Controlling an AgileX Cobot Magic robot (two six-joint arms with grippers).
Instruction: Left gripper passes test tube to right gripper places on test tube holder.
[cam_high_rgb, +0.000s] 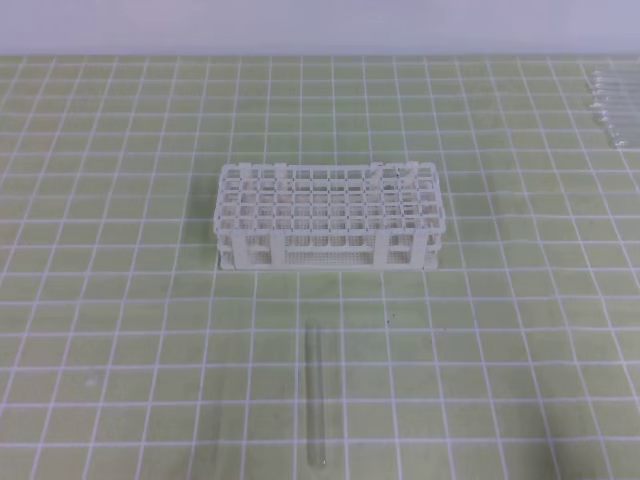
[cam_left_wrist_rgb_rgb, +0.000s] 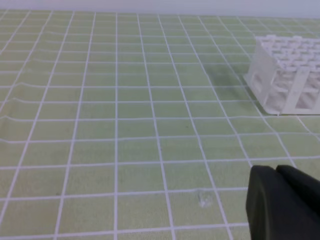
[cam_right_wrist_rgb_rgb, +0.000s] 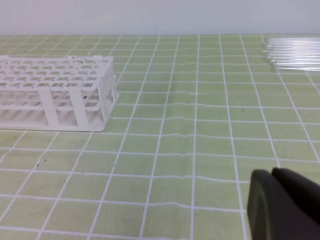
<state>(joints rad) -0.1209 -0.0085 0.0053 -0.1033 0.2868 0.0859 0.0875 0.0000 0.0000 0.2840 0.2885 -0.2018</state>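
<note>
Green matting ruled with a white grid (cam_high_rgb: 120, 300) covers the whole worktop, and a pale, plain wall (cam_high_rgb: 300, 25) runs along its far edge. No brand, label or writing can be read anywhere.

Near the middle of the worktop stands the test tube holder (cam_high_rgb: 328, 215), a white two-tiered lattice rack with its long side facing the near edge. The test tube (cam_high_rgb: 315, 395) lies flat on the mat between the holder and the near edge, apart from the holder, its length running from near edge to far edge. At the far right corner lies a bundle of clear tubes (cam_high_rgb: 612, 105).

Neither arm shows in the high view. Each wrist view shows only a dark part of the left gripper (cam_left_wrist_rgb_rgb: 282, 202) and the right gripper (cam_right_wrist_rgb_rgb: 282, 205) at the lower right corner, so whether either is spread or closed cannot be told; nothing is seen in either
</note>
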